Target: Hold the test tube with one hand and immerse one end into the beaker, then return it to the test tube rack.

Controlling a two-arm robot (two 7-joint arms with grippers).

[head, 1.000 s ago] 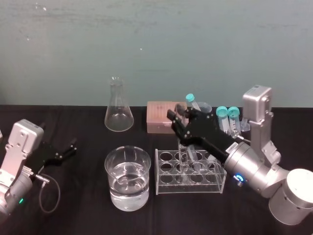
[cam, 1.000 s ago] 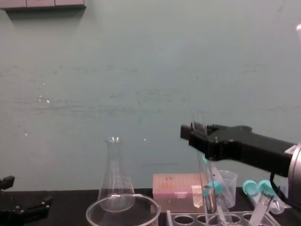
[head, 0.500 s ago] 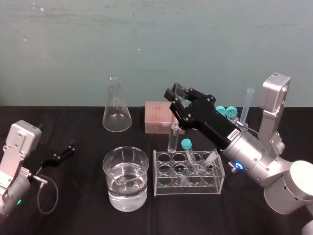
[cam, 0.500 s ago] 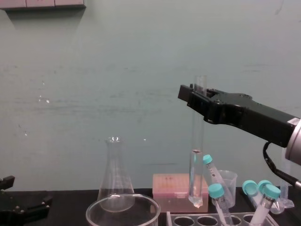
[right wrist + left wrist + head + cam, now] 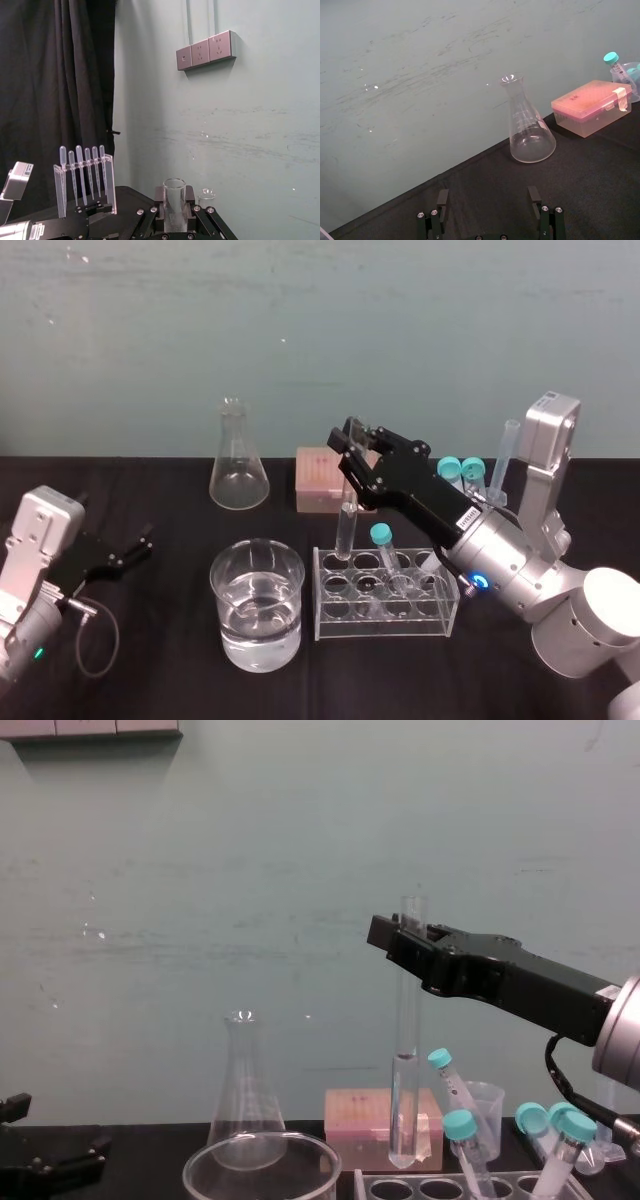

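Jaws of the right gripper were clamped on the test tube near its open rim; those of the left gripper stood apart. Head view: the test tube hung near upright, its lower end over the far left corner of the rack, out of the holes and apart from the beaker. The beaker stood just left of the rack and held clear liquid. The left gripper lay idle at the left of the table, well apart from the glassware. A flask and a pink box stood behind. Left wrist view: the left gripper's fingers were spread low over the black cloth, with the flask and pink box beyond. Right wrist view: the test tube's rim sat gripped between the right gripper's fingers, with a pipette stand, a dark curtain and wall sockets beyond. Chest view: the test tube's bottom end hung just above the rack's upper edge, to the right of the beaker's rim, beside capped tubes. Assessment: the lift from the rack appeared complete; immersion in the beaker and return to the rack were not yet done. The work surface was a black cloth, and the room behind showed a pale green wall.
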